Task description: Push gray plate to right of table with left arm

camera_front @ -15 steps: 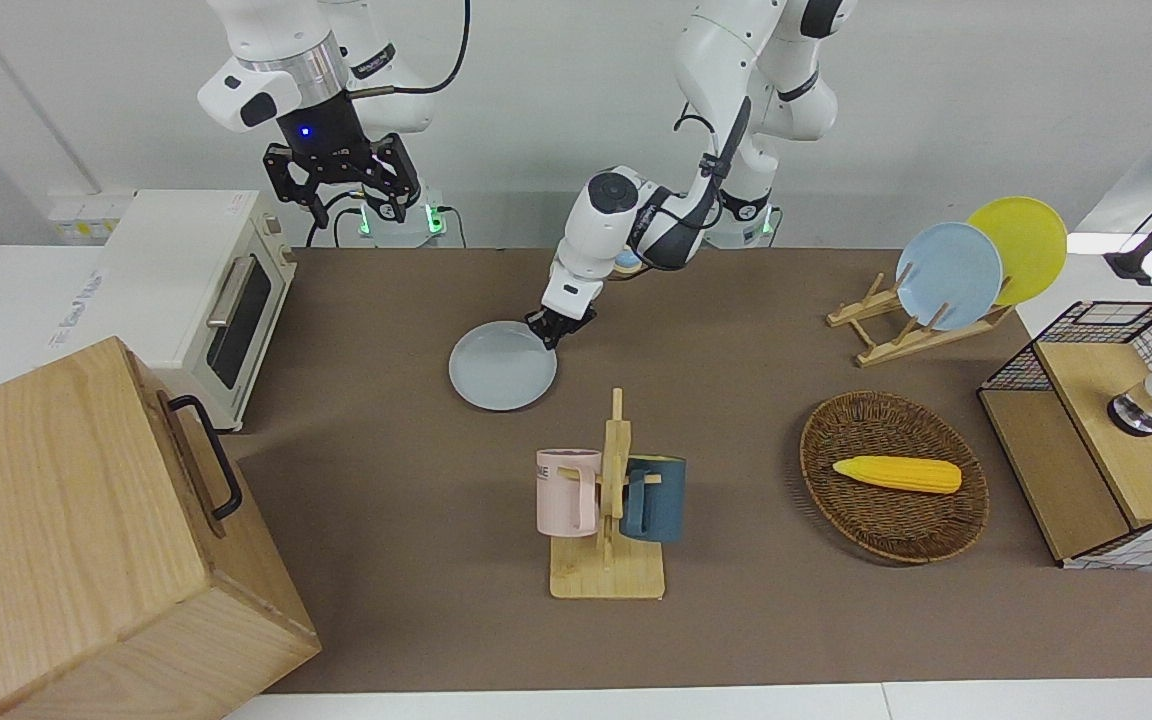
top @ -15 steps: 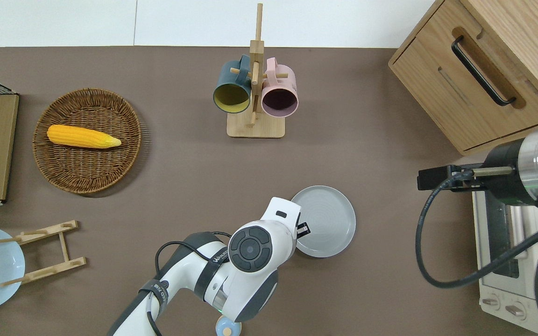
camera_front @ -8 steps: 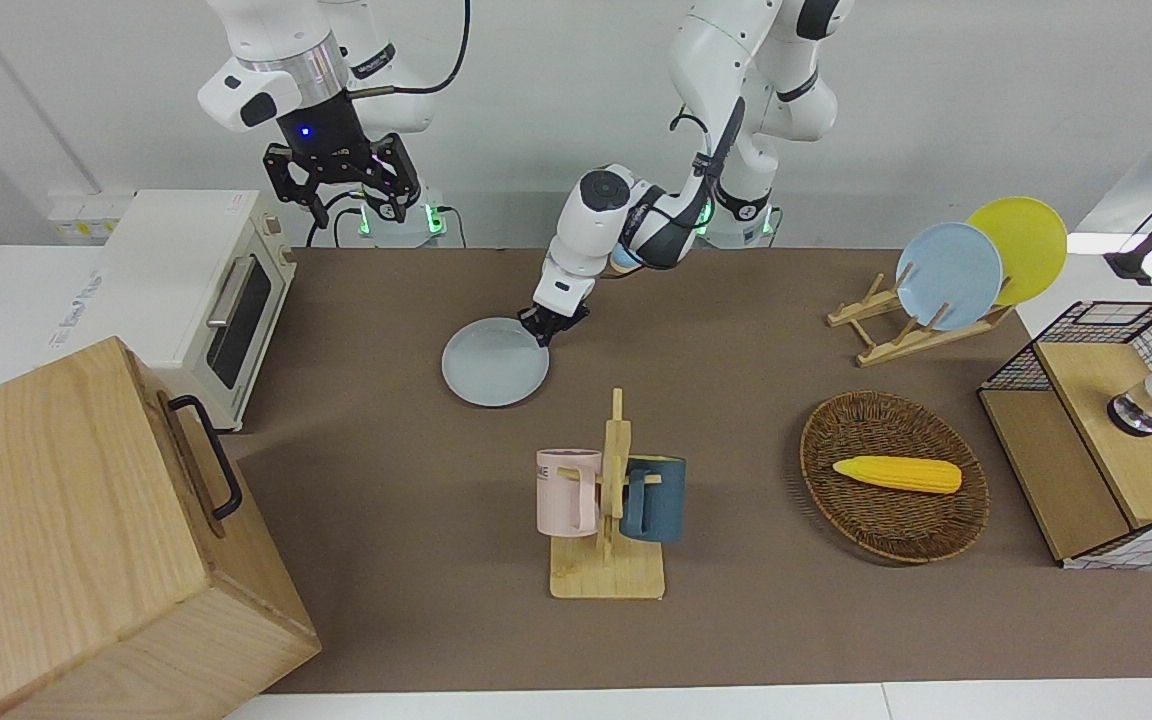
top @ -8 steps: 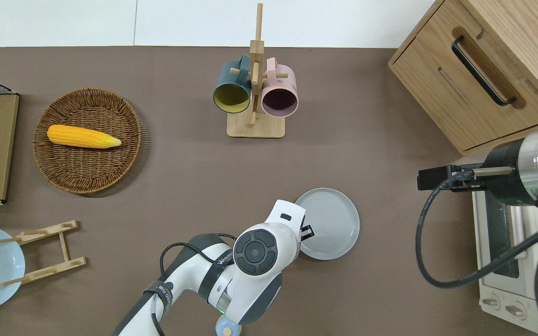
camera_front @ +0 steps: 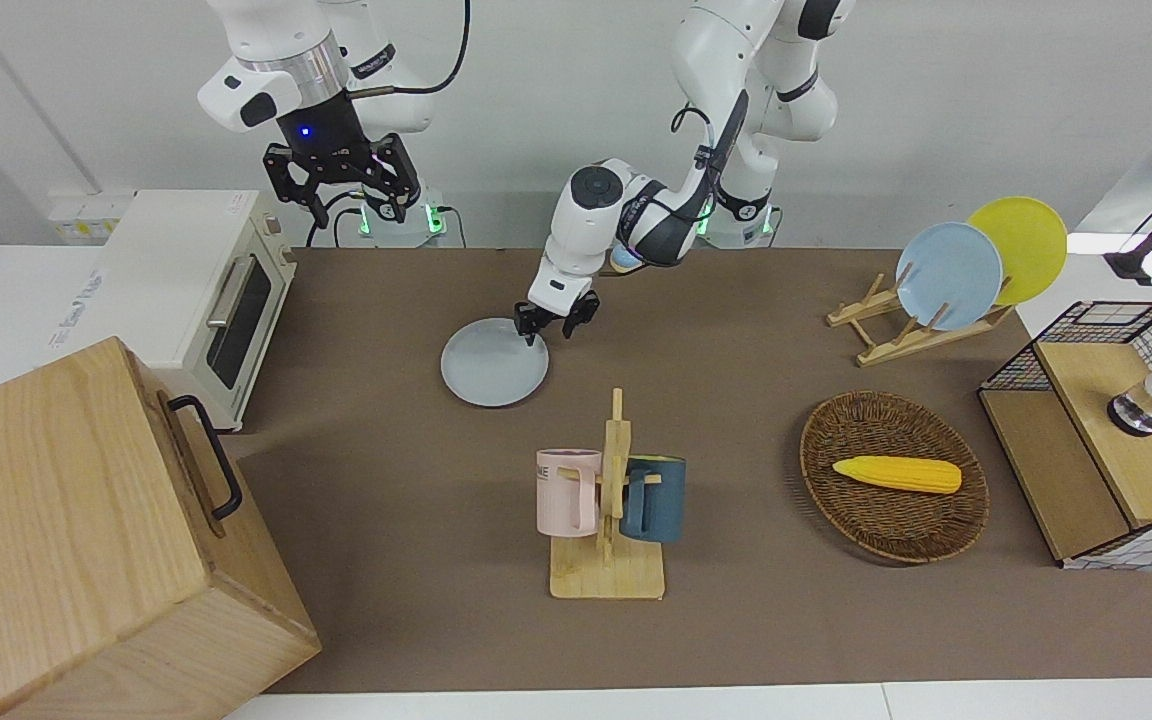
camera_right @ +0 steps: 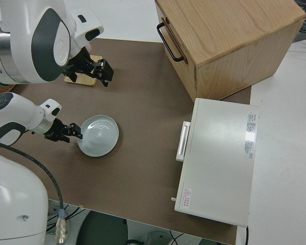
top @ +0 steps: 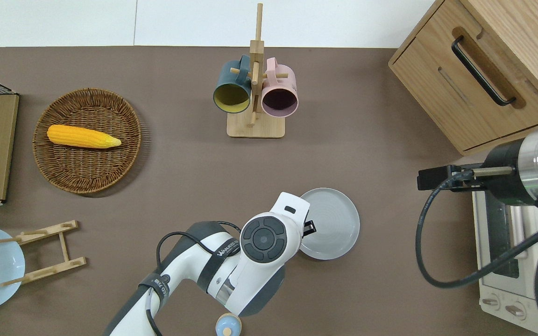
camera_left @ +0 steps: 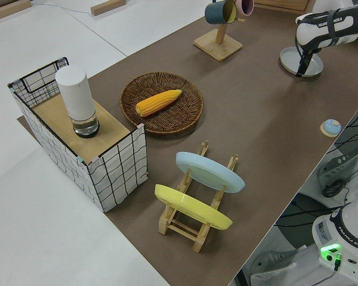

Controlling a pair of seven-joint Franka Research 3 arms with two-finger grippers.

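Left claw (camera_front: 556, 327) spread open and gripping nothing, low at the rim of the gray plate (camera_front: 492, 363) lying flat mid-bench (camera_front: 736, 620), lifting away after shoving it toward the toaster oven (camera_front: 201, 295); right arm parked

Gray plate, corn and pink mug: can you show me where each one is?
gray plate (top: 332, 224), overhead view, on its flat middle.
corn (top: 82, 136), overhead view, mid-cob, in the basket.
pink mug (camera_front: 564, 492), front view, on its side wall.

left tool (camera_front: 555, 329) open, at gray plate (camera_front: 493, 365) rim
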